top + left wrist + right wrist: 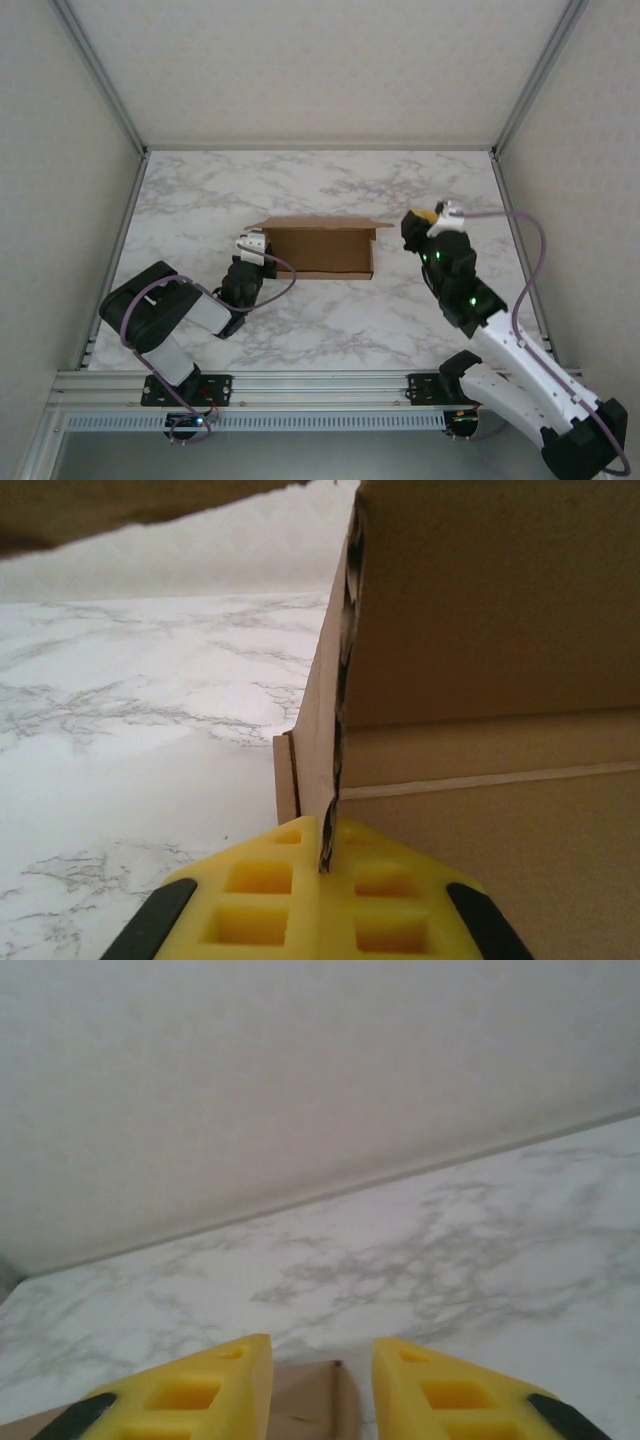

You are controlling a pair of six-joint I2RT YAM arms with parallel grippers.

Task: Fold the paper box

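The paper box (322, 250) is a brown cardboard sheet partly folded up in the middle of the marble table, with a lid flap raised along its far side. My left gripper (252, 243) sits at the box's left end. In the left wrist view my left gripper (325, 832) is shut on the edge of an upright side wall of the paper box (480, 680). My right gripper (425, 222) hovers just off the box's right end, near the lid's corner. There my right gripper (322, 1360) stands open, and a corner of the paper box (310, 1400) lies below the gap, untouched.
White walls and aluminium frame posts (110, 90) enclose the table on three sides. A metal rail (300, 385) runs along the near edge by the arm bases. Bare marble (300, 190) lies behind the box and in front of it.
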